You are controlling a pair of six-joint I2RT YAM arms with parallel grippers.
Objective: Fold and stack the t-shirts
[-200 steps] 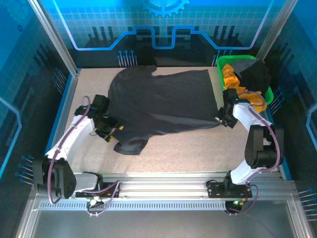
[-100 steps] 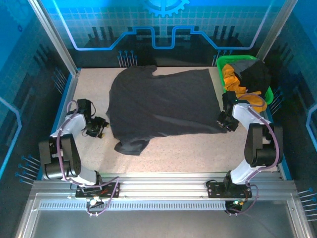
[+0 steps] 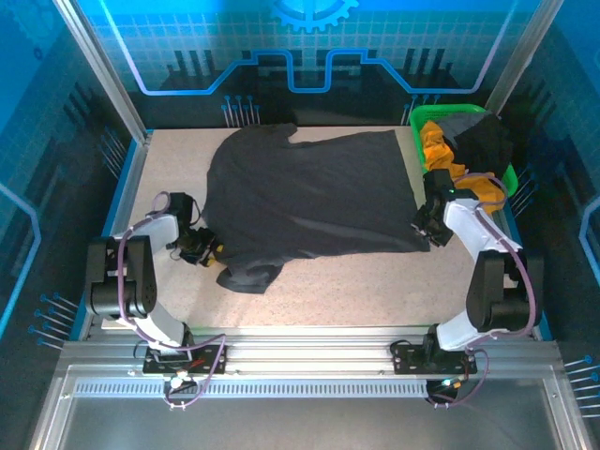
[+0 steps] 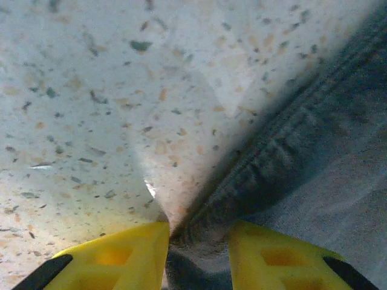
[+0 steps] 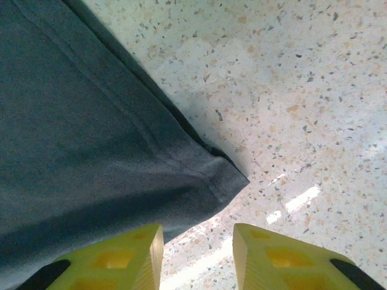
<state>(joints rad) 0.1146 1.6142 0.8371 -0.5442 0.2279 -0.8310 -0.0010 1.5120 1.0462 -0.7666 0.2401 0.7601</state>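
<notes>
**Item 1: charcoal-grey t-shirt** (image 3: 309,192). Spread nearly flat over the middle and upper part of the table (image 3: 375,291) in the top view. The neck end points to the left, and one sleeve is bunched at the lower left edge of the cloth. In the left wrist view its stitched hem (image 4: 284,145) runs from the upper right down to the bottom centre. In the right wrist view a hemmed corner (image 5: 227,175) lies flat on the speckled surface, right of centre.

**Item 2: mustard-yellow t-shirt** (image 3: 436,150). Crumpled in the green basket (image 3: 427,117) at the upper right of the top view, and spilling over its near rim.

**Item 3: black t-shirt** (image 3: 483,141). Heaped in the same basket, to the right of the yellow one.

**Item 4: left claw** (image 3: 208,248). Low at the shirt's left edge, just above the bunched sleeve. In the wrist view the claw (image 4: 198,232) has its yellow fingers (image 4: 121,254) parted, and the hem runs into the gap between them.

**Item 5: right claw** (image 3: 419,225). At the shirt's lower right corner, near the basket. In the wrist view the claw (image 5: 198,232) is spread open. The shirt corner lies just ahead of the gap, and cloth passes beneath the finger on the left of the frame.
</notes>
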